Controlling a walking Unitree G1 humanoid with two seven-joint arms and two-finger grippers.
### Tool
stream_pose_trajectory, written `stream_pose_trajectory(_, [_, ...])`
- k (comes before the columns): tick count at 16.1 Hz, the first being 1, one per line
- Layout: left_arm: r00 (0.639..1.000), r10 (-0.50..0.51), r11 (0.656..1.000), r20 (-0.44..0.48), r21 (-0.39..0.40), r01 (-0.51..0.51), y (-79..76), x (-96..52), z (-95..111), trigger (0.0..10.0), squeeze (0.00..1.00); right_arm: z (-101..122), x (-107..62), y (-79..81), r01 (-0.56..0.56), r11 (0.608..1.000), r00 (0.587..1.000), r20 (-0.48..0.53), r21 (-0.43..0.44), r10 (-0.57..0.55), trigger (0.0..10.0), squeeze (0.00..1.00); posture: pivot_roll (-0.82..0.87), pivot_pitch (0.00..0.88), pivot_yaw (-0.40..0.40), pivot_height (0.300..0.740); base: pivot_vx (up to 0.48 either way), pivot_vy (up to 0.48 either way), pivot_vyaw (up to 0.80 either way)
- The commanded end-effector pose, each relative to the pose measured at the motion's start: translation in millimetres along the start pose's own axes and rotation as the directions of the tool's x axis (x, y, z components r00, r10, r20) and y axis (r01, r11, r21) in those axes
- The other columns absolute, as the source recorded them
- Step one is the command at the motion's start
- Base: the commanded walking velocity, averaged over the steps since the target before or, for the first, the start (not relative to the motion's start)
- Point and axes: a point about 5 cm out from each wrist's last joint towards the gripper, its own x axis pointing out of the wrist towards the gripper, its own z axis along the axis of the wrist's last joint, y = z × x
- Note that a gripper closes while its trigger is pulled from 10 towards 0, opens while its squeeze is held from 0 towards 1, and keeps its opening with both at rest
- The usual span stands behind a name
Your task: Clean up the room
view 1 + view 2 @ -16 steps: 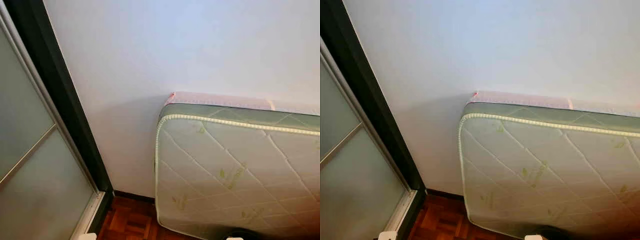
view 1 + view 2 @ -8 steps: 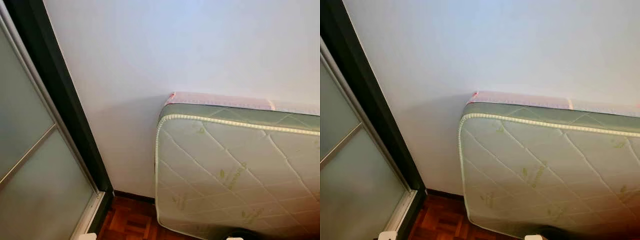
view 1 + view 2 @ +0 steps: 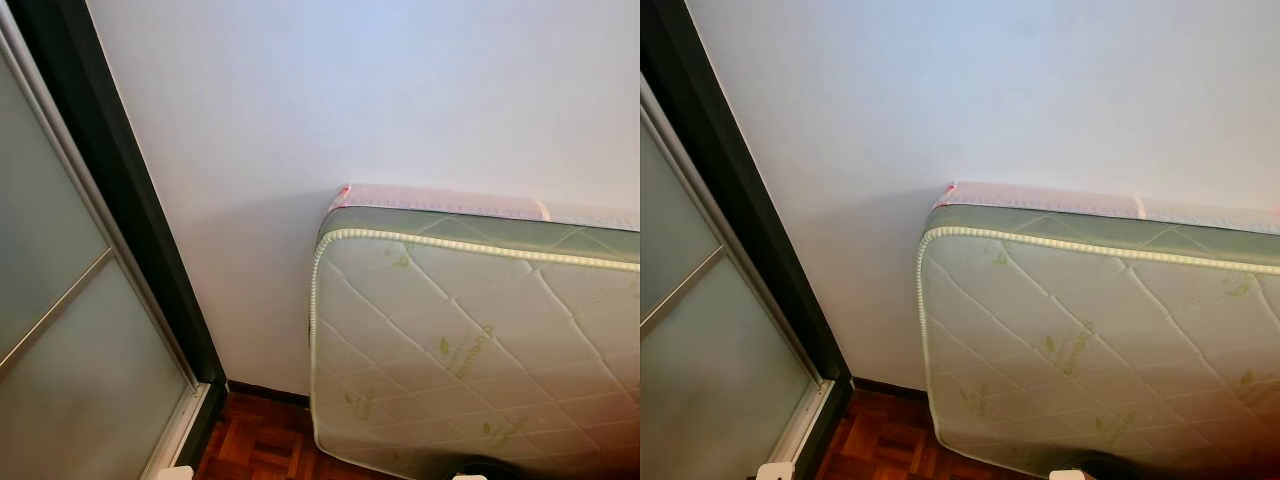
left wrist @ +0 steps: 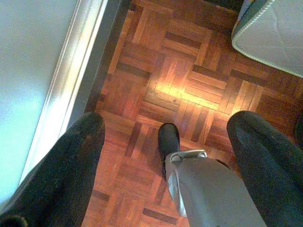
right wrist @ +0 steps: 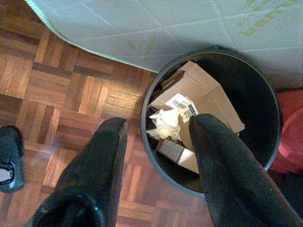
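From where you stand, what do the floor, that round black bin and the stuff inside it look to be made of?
The floor looks like glossy wood parquet: reddish blocks in a basket-weave pattern, with a bright glare. The bin seems to be smooth black plastic, though metal is possible. Inside it lie a brown cardboard box and crumpled white paper.

The quilted cream-and-green fabric mattress [image 3: 470,340] has a soft, matt cloth cover stitched in diamonds, with corded piping along its edge. The pale painted wall [image 3: 350,90] looks smooth and matt. The sliding door of frosted glass [image 3: 60,330] sits in a dark, faintly glossy frame. The reddish-brown wood parquet floor [image 4: 180,80] is polished (it throws back a bright patch of light). The round black plastic bin [image 5: 258,90] looks smooth, holding matt brown cardboard pieces [image 5: 208,97] and crumpled white paper [image 5: 163,123].
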Motion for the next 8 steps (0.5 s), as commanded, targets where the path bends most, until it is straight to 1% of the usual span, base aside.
stream_pose_trajectory(1, [0.99, -0.037, 0.998, -0.138, 0.05, 0.045, 9.8, -3.5, -16.6, 10.0, 0.0, 43.3, 10.0, -26.7, -0.091, 0.984, 0.996, -0.009, 0.154, 0.093, 10.0, 0.0, 0.06, 0.0, -0.056, 0.74, 0.0, 0.0, 0.0])
stream_pose_trajectory(6, [0.99, -0.037, 0.998, -0.138, 0.05, 0.045, 9.8, -3.5, -16.6, 10.0, 0.0, 43.3, 10.0, -26.7, -0.091, 0.984, 0.996, -0.009, 0.154, 0.093, 10.0, 0.0, 0.06, 0.0, -0.056, 0.74, 0.0, 0.0, 0.0])
stream_pose_trajectory(8, [0.992, -0.024, 0.999, -0.123, 0.041, 0.029, 9.4, -2.5, -13.2, 10.0, 0.0, 46.8, 10.4, -26.8, -0.1, 0.98, 0.995, 0.002, 0.173, 0.101, 10.0, 0.0, 0.07, 0.0, -0.064, 0.74, 0.0, 0.0, 0.0])
